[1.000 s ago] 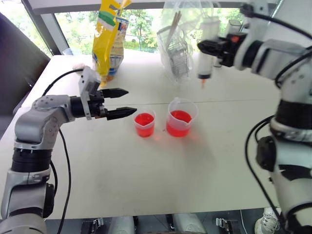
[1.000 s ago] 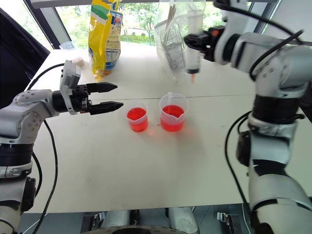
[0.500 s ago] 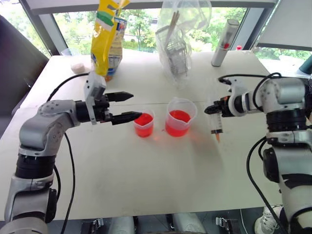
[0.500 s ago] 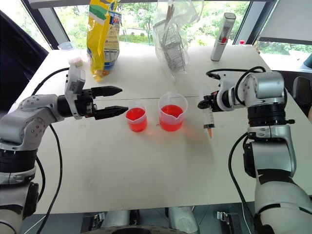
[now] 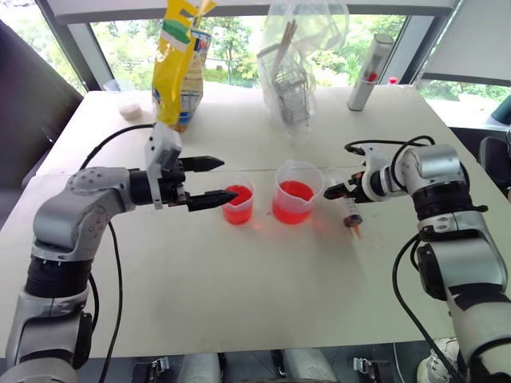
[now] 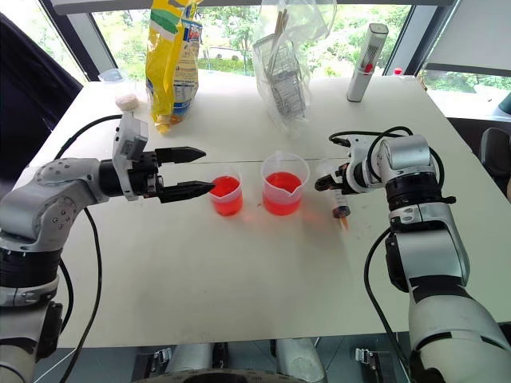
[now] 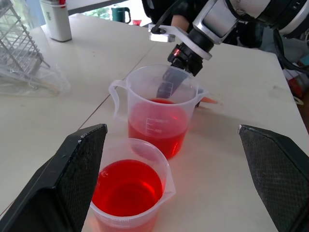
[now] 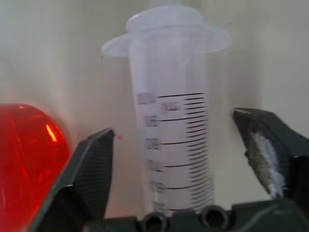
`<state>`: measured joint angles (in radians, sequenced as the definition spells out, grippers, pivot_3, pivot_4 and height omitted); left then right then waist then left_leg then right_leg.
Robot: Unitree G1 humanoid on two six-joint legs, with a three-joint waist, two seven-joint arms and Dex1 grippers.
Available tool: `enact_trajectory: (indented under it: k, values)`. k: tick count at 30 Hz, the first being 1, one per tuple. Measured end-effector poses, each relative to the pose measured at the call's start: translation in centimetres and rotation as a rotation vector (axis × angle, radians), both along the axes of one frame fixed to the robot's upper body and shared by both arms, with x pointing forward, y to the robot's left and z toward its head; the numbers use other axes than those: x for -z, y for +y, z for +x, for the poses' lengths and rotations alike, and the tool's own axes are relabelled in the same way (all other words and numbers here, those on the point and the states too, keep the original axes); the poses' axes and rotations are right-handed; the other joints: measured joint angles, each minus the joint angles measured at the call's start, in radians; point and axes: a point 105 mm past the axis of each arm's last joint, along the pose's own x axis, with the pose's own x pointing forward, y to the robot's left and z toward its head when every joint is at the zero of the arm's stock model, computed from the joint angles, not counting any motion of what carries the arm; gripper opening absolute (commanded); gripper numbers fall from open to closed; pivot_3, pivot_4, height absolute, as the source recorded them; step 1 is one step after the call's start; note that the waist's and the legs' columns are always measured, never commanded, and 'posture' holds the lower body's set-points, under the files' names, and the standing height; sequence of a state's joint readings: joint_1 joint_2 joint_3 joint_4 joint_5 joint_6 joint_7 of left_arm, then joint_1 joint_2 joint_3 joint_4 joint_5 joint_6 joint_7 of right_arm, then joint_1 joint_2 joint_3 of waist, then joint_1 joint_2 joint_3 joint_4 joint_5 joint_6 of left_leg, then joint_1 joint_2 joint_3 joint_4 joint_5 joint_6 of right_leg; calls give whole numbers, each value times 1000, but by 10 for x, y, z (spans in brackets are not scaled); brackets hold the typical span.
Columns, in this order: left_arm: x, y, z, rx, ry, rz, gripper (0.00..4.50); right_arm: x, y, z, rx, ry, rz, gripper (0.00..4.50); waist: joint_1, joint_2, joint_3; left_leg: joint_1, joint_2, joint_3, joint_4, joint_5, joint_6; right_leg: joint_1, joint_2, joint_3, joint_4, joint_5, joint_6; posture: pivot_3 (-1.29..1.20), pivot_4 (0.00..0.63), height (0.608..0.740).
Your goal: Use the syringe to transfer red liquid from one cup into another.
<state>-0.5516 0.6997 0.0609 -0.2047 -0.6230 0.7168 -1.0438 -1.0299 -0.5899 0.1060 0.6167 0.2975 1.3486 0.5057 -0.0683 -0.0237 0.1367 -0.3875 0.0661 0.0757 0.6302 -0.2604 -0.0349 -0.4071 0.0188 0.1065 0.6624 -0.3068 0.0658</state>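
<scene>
Looking down from the head camera: white table (image 5: 239, 303) with two clear cups side by side near its middle, both holding red liquid (image 5: 295, 190). Smaller cup (image 5: 237, 203) on the left, larger lipped cup (image 5: 297, 191) just beside it on the right. Left gripper (image 5: 214, 179) held level, fingers apart, its lower tip reaching to the smaller cup's rim; whether it touches I cannot tell. Right gripper (image 5: 348, 194) low over the table just right of the larger cup, with the syringe (image 5: 352, 215) at its fingers, orange tip down near the tabletop. Far edge: yellow bag (image 5: 180, 60), clear bag with a wire rack (image 5: 297, 76), grey cylinder (image 5: 368, 72). Left wrist view: wide-spread fingers (image 7: 63, 188) frame the smaller cup (image 7: 129, 188) close in, the larger cup (image 7: 159, 116) behind it, the right gripper (image 7: 186, 58) beyond. Right wrist view: syringe barrel (image 8: 176, 121) stands between the fingers (image 8: 91, 169), which sit apart with a gap either side, not clamping it; red cup (image 8: 29, 154) beside.
</scene>
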Motion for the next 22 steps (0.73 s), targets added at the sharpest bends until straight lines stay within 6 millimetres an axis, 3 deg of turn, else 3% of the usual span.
enact_trajectory:
  k: [4, 8, 11, 17, 22]
  values:
    - [0, 1, 0, 0, -1, 9, 4500, -16, -9, -11, -29, -54, -49, 4437, 1, 1, 1, -2, 0, -1, -1, 0, 0, -3, 0, 0, 0, 0, 0, 0, 150, 739]
    - [-1, 6, -2, -2, -3, 36, 4500, -58, -10, -29, -128, -207, -89, 4437, -1, 2, 1, -2, 1, -2, -2, 0, 0, -3, 1, 0, -1, 0, 0, 0, 150, 739]
    - [-1, 9, -4, 1, -4, 53, 4500, -81, -7, -55, -242, -303, -119, 4437, 0, 2, 1, -2, 1, -3, -3, 0, 0, -2, 1, -1, -1, 0, 0, 0, 150, 739]
    - [-3, 13, -7, 11, -5, 76, 4500, -103, 17, -104, -480, -406, -68, 4437, -2, 1, 2, 0, 1, -2, -2, 0, 0, -1, 1, -1, -1, 0, 0, 0, 150, 739]
    - [-4, 14, -9, 24, -2, 84, 4500, -114, 29, -129, -573, -474, -57, 4437, 0, 0, 1, 0, 1, -3, -2, 0, 0, -1, 0, -1, -2, 0, 0, 0, 150, 739]
